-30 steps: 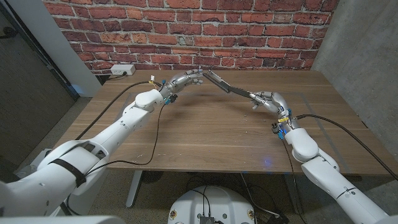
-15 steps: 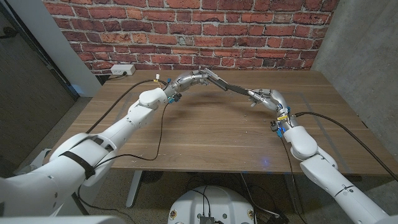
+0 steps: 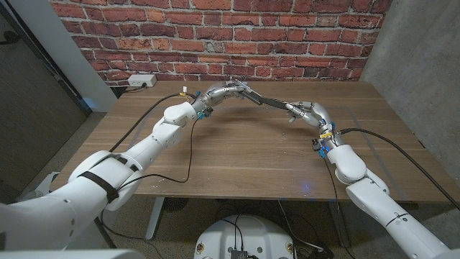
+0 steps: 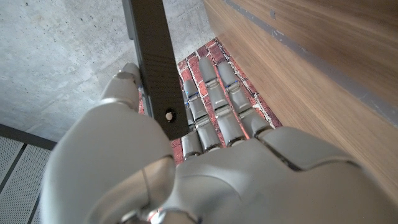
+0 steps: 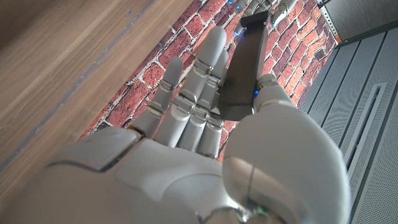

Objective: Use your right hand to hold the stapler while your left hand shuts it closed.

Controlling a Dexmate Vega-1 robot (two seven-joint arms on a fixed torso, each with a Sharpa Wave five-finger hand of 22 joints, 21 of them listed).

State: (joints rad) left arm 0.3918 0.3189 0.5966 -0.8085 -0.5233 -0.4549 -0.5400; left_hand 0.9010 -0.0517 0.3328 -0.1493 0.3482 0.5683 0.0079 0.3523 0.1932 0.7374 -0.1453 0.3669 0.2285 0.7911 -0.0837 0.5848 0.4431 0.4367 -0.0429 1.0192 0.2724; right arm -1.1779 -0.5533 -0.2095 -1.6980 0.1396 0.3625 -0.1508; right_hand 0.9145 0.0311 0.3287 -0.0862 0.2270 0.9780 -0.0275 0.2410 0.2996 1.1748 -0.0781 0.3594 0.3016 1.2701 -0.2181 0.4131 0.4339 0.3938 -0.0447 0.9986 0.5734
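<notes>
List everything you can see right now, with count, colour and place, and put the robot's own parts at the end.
stapler: one, dark with a metal part, opened out long and held up over the far middle of the table between both hands.
table: one, brown wood, in front of the robot.
wall outlet box: one, white, on the table's far left corner.
brick wall: one, red, behind the table.
cables: black, one trailing along each arm over the table.
left hand: one, silver-grey, holding the stapler's far-left end.
right hand: one, silver-grey, gripping the stapler's right end.
</notes>
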